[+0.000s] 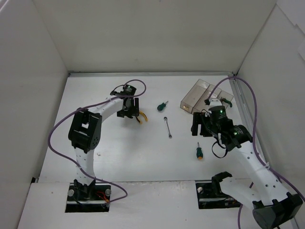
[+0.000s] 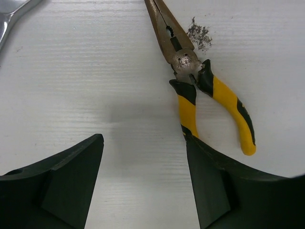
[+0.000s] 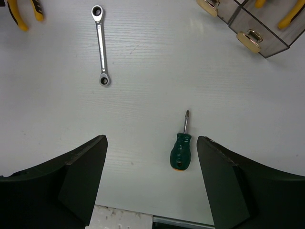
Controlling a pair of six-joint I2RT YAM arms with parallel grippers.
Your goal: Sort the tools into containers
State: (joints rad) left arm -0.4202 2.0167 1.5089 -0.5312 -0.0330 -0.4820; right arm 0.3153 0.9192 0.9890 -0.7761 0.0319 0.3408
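A slim silver ratchet wrench (image 1: 167,127) lies mid-table (image 1: 119,162). Left of it and a little farther back, the left gripper (image 1: 128,110) hangs low with its fingers spread and nothing between them. Yellow-handled long-nose pliers (image 2: 186,62) lie flat just ahead of it, one handle running under a fingertip (image 2: 190,143) in the wrist view. Beyond the wrench lies one stubby green-handled screwdriver (image 1: 162,106), and another (image 1: 198,152) lies nearer and to its right. The right gripper (image 1: 199,126), right of the wrench, is also spread and empty, with that nearer screwdriver lying between its fingers in the wrist view. The clear smoky containers (image 1: 205,95) sit far right of the wrench, and a yellow handle (image 3: 290,16) shows inside one.
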